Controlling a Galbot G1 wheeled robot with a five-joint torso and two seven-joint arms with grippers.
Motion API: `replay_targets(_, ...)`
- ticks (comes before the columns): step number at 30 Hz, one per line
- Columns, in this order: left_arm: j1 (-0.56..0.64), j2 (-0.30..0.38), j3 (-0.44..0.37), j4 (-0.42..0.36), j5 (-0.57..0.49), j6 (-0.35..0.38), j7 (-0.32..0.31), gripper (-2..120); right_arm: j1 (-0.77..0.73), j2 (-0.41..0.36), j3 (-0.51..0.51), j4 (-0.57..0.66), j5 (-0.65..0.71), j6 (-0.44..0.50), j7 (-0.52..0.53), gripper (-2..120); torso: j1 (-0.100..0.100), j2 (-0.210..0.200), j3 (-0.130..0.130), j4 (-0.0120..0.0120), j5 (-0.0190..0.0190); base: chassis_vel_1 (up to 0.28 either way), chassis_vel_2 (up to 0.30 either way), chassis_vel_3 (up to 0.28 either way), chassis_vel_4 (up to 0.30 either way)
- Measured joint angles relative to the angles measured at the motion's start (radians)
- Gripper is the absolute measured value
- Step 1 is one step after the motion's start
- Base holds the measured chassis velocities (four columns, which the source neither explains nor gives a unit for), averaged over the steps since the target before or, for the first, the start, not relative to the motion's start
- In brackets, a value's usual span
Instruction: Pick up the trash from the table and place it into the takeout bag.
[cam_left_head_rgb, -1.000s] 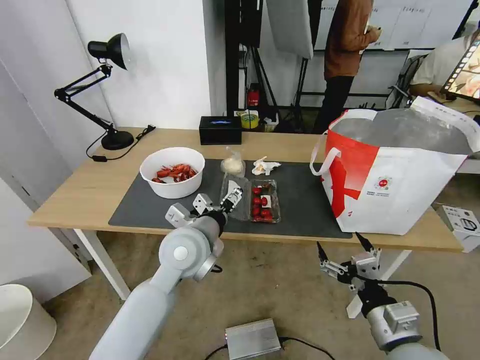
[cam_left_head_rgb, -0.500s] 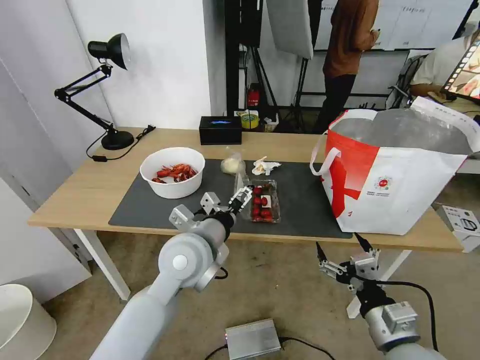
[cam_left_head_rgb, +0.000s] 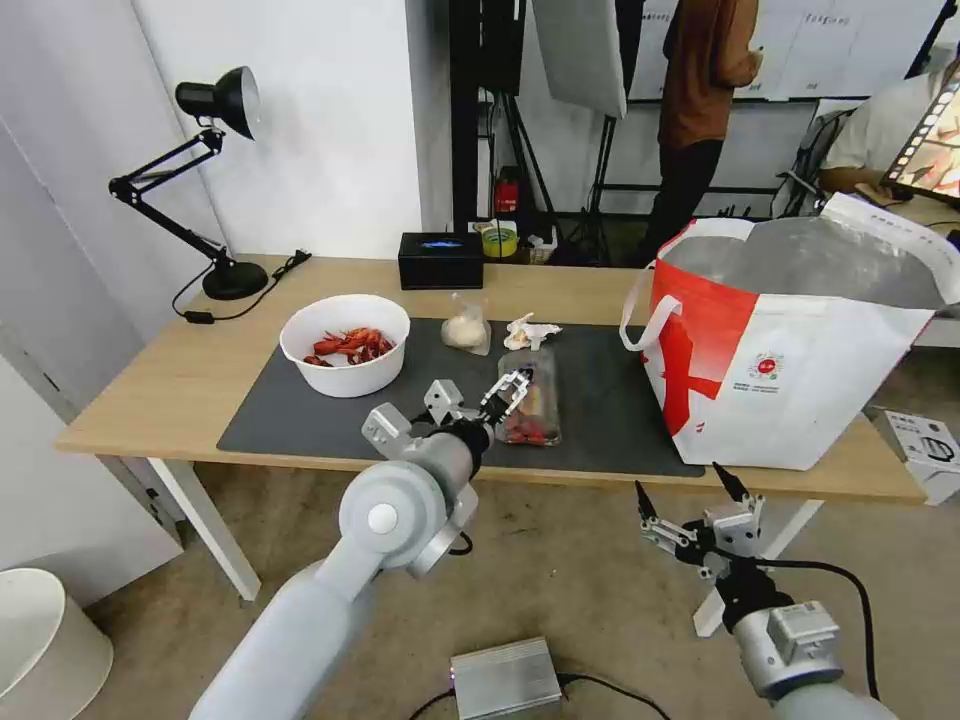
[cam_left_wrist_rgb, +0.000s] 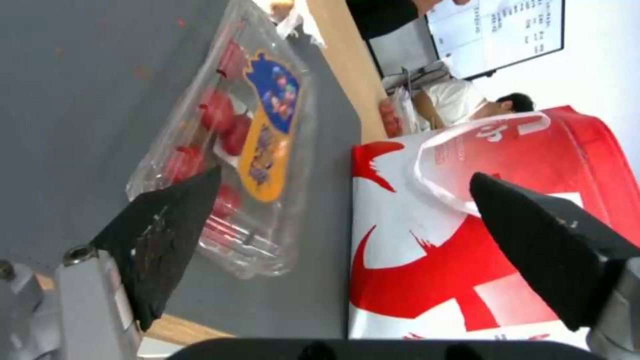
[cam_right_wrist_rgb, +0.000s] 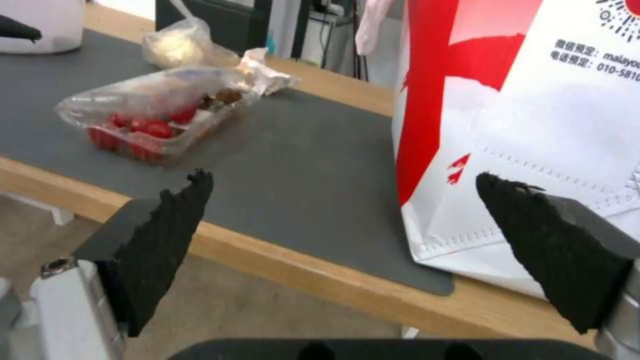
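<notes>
Clamshell box, near the table's front edge: spread left hand is hovering beside it, judged pre-grasp; closing needed next.

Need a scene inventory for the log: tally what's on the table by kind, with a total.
Trash pieces: 4 (white bowl of shells, clamshell box, small clear bag, crumpled tissue)
Takeout bag: 1
Desk lamp: 1
Black box: 1
Grey mat: 1
Total: 8

Bright, even light; soft wrist-view blur
</notes>
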Motion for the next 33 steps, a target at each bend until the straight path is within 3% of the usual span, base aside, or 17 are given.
replay_targets(10,-0.111,0.037,0.053,0.039,0.006,0.016,0.004,100,-0.011,-0.007,0.011,0.017,0.005,0.001,0.001,100,0.000,0.000,0.000,-0.0001,0.0000,0.000,0.000,0.000,0.000)
replay_targets(14,-0.176,0.061,0.100,0.062,0.010,0.039,0.016,93,-0.016,-0.011,0.020,0.026,0.013,0.001,0.002,100,0.000,0.000,0.000,-0.0001,-0.0001,0.000,0.000,0.000,0.000)
replay_targets(24,-0.327,0.137,0.253,0.147,0.165,0.125,0.029,57,-0.018,-0.020,0.034,0.032,0.028,0.001,0.004,100,0.000,0.000,0.000,-0.0002,-0.0001,0.000,0.000,0.000,0.000)
replay_targets(27,-0.343,0.186,0.294,0.165,0.263,0.174,0.083,41,-0.017,-0.022,0.034,0.032,0.035,0.001,0.004,100,0.000,0.000,0.000,-0.0002,-0.0001,0.000,0.000,0.000,0.000)
replay_targets(33,-0.326,0.246,0.304,0.163,0.313,0.209,0.158,25,-0.013,-0.036,0.038,0.039,0.093,-0.005,0.008,100,0.000,0.000,0.000,0.0000,-0.0001,0.000,0.000,0.000,0.000)
